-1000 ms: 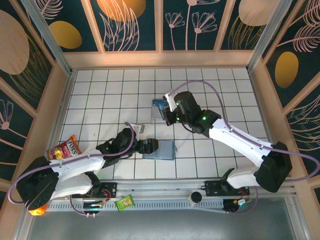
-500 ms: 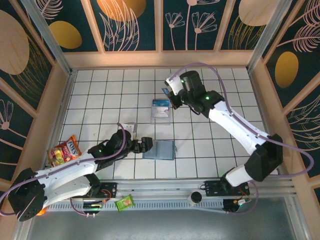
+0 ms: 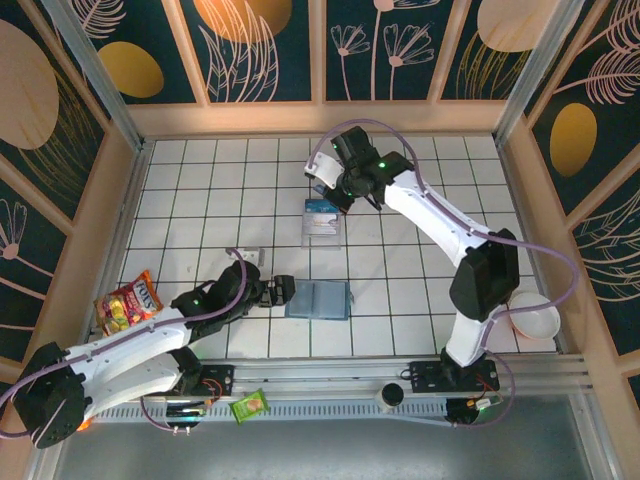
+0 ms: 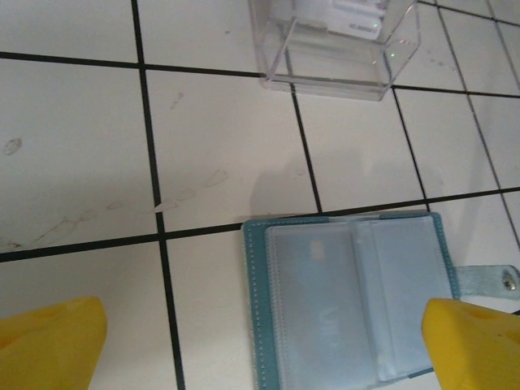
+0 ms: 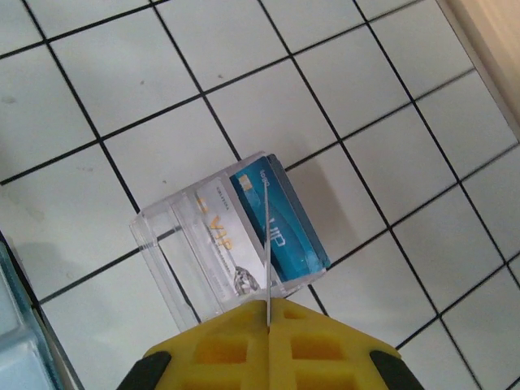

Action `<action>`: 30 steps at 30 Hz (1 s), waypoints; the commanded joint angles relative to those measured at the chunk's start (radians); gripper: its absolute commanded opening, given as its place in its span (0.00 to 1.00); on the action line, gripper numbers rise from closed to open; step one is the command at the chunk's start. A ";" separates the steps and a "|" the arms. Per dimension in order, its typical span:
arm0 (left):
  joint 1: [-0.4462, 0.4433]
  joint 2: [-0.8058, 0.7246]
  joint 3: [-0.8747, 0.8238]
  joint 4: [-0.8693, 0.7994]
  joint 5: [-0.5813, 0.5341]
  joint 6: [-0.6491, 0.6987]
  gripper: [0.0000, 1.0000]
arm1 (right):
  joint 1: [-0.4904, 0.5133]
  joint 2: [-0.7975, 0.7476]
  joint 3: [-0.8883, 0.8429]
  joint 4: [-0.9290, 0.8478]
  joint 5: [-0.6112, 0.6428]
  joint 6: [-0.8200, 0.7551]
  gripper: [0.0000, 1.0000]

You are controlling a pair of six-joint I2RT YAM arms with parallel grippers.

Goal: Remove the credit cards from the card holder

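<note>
Card holder (image 3: 320, 300) lies open and flat on the table (image 3: 200, 190), towards the near edge. Its two panels sit side by side, so its long axis runs across the table from left to right. The left gripper (image 3: 283, 290) is just beside the holder's left edge and points at it. The jaws are spread wide, and nothing is between them. From the left wrist, the yellow fingers (image 4: 49, 345) stand at either side of the frame with the holder on the table ahead of them, its length lying along their span rather than across it. A faint marking shows through the left pocket. It may be a card left inside, but I cannot be sure.

The right gripper (image 5: 266, 313) is well apart from the holder, out towards the far side of the table. Its fingers are pressed together on a thin card (image 5: 265, 244), held edge-on directly above the clear case (image 5: 203, 260), which has two cards in it.

The left arm is clearly the nearer one. As I see it, any further work on the holder means reaching rightward from the left gripper, or bringing the right arm back towards the near edge once its card is set down.
</note>
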 commanded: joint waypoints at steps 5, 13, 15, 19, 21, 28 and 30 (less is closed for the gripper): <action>0.026 0.048 0.060 -0.017 0.040 0.058 0.99 | 0.000 0.106 0.143 -0.134 -0.041 -0.202 0.00; 0.048 0.091 0.075 -0.004 0.061 0.062 0.99 | 0.001 0.202 0.247 -0.189 -0.068 -0.319 0.00; 0.052 0.110 0.081 -0.008 0.065 0.062 0.99 | 0.000 0.225 0.262 -0.193 -0.066 -0.339 0.00; 0.059 0.135 0.094 -0.009 0.076 0.064 0.99 | -0.003 0.252 0.261 -0.179 -0.056 -0.370 0.00; 0.061 0.141 0.098 -0.011 0.080 0.064 0.99 | -0.009 0.263 0.261 -0.175 -0.058 -0.376 0.00; 0.067 0.152 0.106 -0.022 0.079 0.069 0.99 | -0.015 0.286 0.229 -0.106 -0.014 -0.381 0.00; 0.068 0.152 0.105 -0.022 0.079 0.070 0.99 | -0.015 0.290 0.219 -0.093 -0.001 -0.384 0.00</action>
